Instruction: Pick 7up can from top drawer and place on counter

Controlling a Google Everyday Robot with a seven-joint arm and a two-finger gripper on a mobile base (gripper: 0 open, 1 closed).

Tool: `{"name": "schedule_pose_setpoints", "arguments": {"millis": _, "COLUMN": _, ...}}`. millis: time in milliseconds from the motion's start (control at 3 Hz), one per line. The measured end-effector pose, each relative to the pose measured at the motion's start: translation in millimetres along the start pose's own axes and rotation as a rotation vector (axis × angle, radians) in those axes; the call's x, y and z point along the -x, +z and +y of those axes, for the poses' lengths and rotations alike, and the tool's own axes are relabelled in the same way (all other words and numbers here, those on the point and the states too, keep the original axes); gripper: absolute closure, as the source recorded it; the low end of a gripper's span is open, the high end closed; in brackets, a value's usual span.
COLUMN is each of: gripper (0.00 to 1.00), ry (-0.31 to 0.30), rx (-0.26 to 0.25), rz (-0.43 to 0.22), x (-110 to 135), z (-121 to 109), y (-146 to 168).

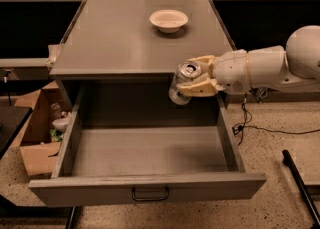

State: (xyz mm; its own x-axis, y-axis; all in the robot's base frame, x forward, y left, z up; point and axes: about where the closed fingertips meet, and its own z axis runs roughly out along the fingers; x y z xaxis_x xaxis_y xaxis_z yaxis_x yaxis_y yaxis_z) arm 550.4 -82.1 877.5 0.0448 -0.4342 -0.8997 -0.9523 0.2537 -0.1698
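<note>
The 7up can (181, 82) is a silvery can with a shiny top and pull tab. My gripper (196, 78) is shut on it, with tan fingers wrapped around its side. The can hangs tilted in the air, level with the front edge of the counter (110, 38), above the right rear part of the top drawer (145, 185). The drawer is pulled fully open and its grey floor is bare. My white arm reaches in from the right.
A white bowl (169, 20) sits at the back middle of the counter. An open cardboard box (37, 133) with clutter stands on the floor left of the drawer. A cable and a dark bar lie on the floor at right.
</note>
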Motion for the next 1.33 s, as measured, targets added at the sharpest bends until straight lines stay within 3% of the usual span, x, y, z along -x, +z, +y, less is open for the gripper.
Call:
{"name": "schedule_pose_setpoints", "arguments": {"millis": 667, "gripper": 1.0, "ry": 0.061, "rx": -0.131, "rz": -0.088, "x": 44, "z": -61, "y": -24}}
{"name": "schedule_pose_setpoints", "arguments": {"millis": 1000, "gripper": 1.0, "ry": 0.137, "rx": -0.198, "rz": -0.083, "x": 64, "z": -117, "y": -30}}
{"name": "schedule_pose_setpoints", "arguments": {"millis": 1333, "gripper": 1.0, "ry": 0.212, "rx": -0.207, "rz": -0.043, "x": 67, "z": -152, "y": -19}}
